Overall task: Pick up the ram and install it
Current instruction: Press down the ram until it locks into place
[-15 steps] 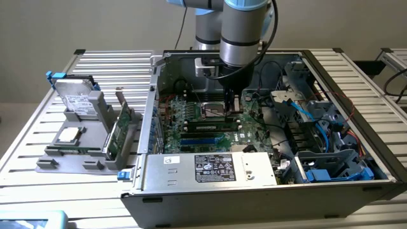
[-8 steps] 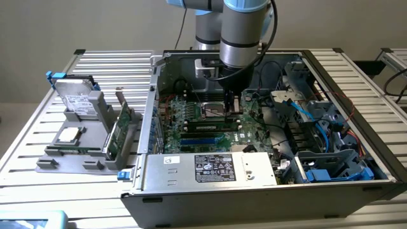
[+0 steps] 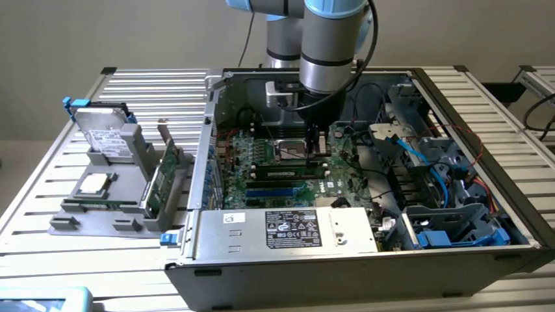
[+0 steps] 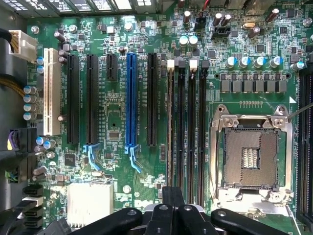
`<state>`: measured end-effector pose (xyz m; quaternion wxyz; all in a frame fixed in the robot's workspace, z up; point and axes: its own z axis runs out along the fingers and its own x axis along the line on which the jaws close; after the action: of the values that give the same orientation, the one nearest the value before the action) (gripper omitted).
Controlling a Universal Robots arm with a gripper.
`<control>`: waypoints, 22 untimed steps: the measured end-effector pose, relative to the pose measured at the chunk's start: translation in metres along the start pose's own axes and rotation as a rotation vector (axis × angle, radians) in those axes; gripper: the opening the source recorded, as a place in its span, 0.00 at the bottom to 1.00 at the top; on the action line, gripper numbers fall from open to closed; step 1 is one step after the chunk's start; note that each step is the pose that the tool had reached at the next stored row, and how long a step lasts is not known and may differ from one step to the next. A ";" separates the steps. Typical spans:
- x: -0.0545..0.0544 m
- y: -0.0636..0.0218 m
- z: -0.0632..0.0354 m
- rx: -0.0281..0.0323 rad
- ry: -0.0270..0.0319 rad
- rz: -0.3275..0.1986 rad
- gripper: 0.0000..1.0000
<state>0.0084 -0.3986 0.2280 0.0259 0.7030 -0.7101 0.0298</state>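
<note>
Fingers (image 4: 169, 197) pressed together in the wrist view, nothing clamped between them, tips poised over one end of the row of memory slots on the motherboard (image 4: 117, 112). Seemingly edge-on in the slot nearest the black and blue expansion slots: the ram (image 4: 170, 127), a thin pale line running the slot's length. Cannot tell whether fully seated or whether touched by the tips. Empty CPU socket (image 4: 252, 154) just beside the slots on the other side.

Exterior view: gripper (image 3: 316, 144) lowered inside the open case (image 3: 286, 260), close above the board. Just in front of it, the ram (image 3: 282, 173) standing upright in its slot, green with dark chips.

Probably light and stiff, yet thin enough to crack if twisted or pushed off-square. Chips and contact edge likely fragile. Best taken across the flat faces near the upper long edge, or pressed evenly along that edge, never on the contacts.
</note>
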 end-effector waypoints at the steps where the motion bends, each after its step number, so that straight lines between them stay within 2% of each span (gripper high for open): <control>1: 0.000 0.0000 0.0002 0.0001 -0.0001 0.000 0.11; 14: 0.000 0.0000 0.0023 0.0000 -0.0001 0.001 0.11; 16: 0.000 0.0002 -0.0005 -0.0001 -0.0016 0.002 0.11; 19: 0.001 0.0030 -0.0064 -0.0002 -0.0002 0.003 0.11; 22: 0.001 0.0093 -0.0073 0.0006 -0.0006 0.003 0.11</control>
<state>-0.0009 -0.3987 0.2353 0.0254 0.7020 -0.7111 0.0299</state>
